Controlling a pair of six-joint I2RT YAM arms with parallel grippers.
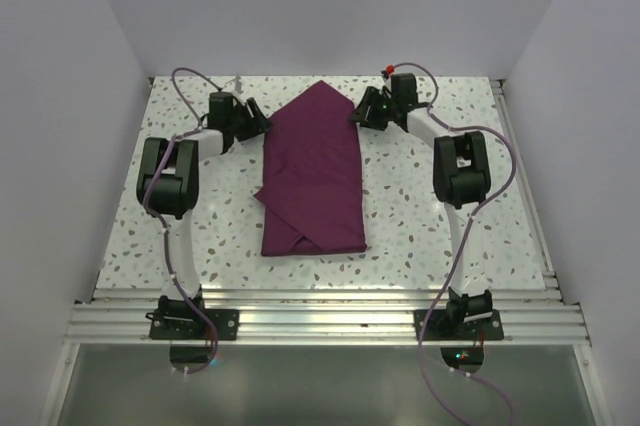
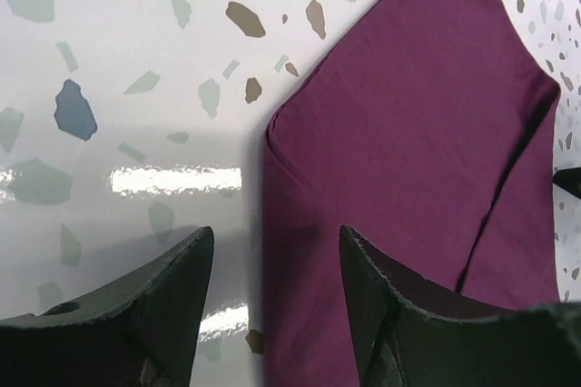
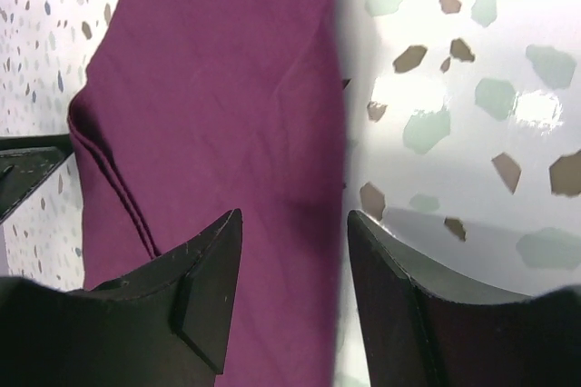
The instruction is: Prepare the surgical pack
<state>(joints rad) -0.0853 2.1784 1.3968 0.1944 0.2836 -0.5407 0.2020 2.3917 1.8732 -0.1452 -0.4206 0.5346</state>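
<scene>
Both the left gripper (image 1: pixel 262 124) and right gripper (image 1: pixel 357 112) stand open, straddling opposite far edges of the purple cloth (image 1: pixel 315 171).

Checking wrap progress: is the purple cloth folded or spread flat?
Folded: the purple cloth lies as a narrow bundle with overlapping flaps, layered edges visible in both wrist views.

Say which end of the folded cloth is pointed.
The far end of the purple cloth, between the left end effector and right end effector; the near end is squared off.
</scene>
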